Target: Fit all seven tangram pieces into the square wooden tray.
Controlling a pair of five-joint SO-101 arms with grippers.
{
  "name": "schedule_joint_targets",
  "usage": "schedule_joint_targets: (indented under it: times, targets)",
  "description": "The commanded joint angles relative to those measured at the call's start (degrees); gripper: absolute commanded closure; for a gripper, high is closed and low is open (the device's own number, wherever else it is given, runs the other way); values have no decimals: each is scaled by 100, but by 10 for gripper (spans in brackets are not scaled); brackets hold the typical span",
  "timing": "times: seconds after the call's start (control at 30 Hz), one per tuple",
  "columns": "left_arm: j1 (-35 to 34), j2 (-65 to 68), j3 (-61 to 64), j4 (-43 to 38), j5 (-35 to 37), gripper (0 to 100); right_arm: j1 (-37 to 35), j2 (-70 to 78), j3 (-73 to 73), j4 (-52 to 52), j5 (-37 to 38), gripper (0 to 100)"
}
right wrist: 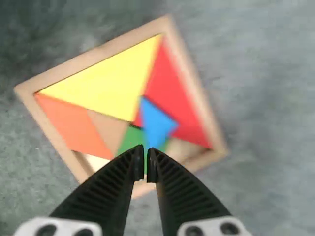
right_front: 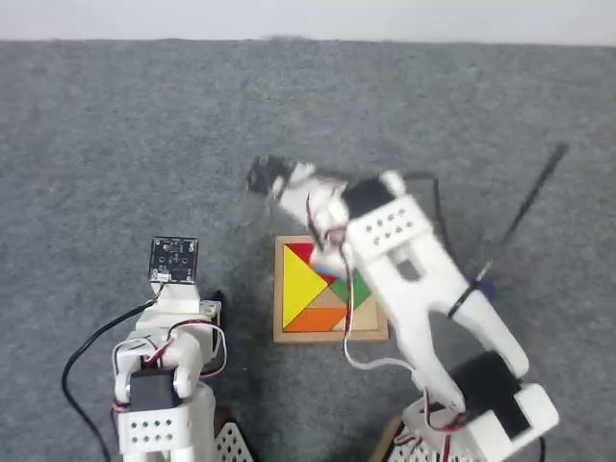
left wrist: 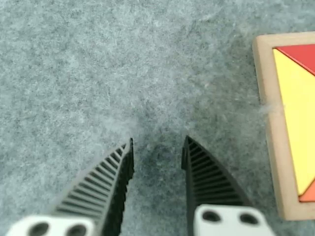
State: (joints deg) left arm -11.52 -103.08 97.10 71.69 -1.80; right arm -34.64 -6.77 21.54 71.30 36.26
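The square wooden tray (right wrist: pixel 197 93) lies on the grey carpet and holds a yellow triangle (right wrist: pixel 110 83), a red triangle (right wrist: pixel 172 93), an orange piece (right wrist: pixel 74 123), a tan triangle (right wrist: pixel 110 130) and a green piece (right wrist: pixel 129 140). A blue piece (right wrist: pixel 155 123) sits askew near the middle, overlapping the red one. My right gripper (right wrist: pixel 146 150) hovers above the tray's green corner, fingers shut with nothing between them. The right arm (right_front: pixel 404 260) covers part of the tray (right_front: pixel 281 289) from above. My left gripper (left wrist: pixel 157 147) stands open over bare carpet, beside the tray's edge (left wrist: pixel 268 123).
Grey carpet (right_front: pixel 144 125) covers the whole table. The left arm (right_front: pixel 173 327) stands left of the tray. A pale piece (right wrist: pixel 96 162) shows in the tray corner by the orange one. Black cables (right_front: pixel 534 197) run at the right.
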Motion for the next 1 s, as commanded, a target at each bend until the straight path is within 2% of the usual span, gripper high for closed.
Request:
schedule_joint_targets:
  times: [0.0, 0.27, 0.7, 0.97]
  targets:
    - [35, -62, -66, 35, -53, 850, -180, -338, 730, -681, -211, 991]
    - [35, -62, -66, 35, -53, 850, -110, 277, 818, -936, -220, 991]
    - [35, -62, -66, 35, -53, 850, 857, 778, 809, -1262, 79, 991]
    - [35, -62, -66, 35, -53, 850, 1226, 813, 308, -1235, 193, 991]
